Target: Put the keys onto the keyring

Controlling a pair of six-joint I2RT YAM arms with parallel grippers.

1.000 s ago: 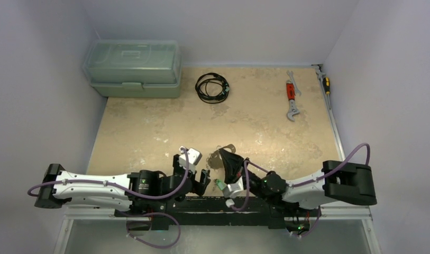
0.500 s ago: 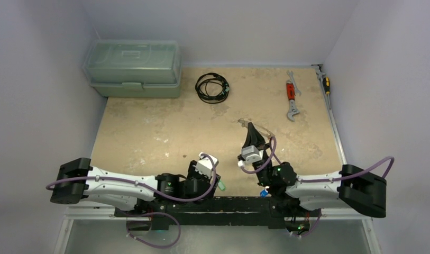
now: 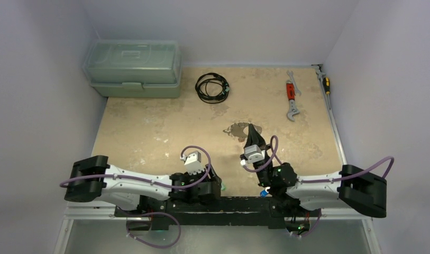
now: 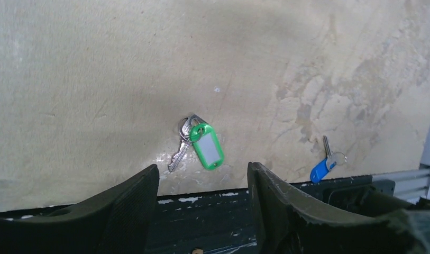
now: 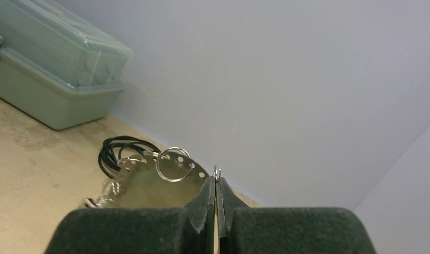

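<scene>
Since the silver keys with the green plastic tag (image 4: 199,145), judged light and slick, lie flat on the beige tabletop (image 4: 96,63) below the wide-open left pincer (image 4: 202,172), grip the tag, while the right pincer (image 5: 216,182) pinches the broad, flat grey-brown keyring (image 3: 236,129) aloft.

We see pale lilac walls (image 3: 218,26) boxing in a mottled beige tabletop (image 3: 149,127) on three sides, green lidded toolbox (image 3: 132,67) back-left, black cable coil (image 3: 212,88) near it, red-handled wrench (image 3: 291,95) back-right, light even and diffuse.
</scene>
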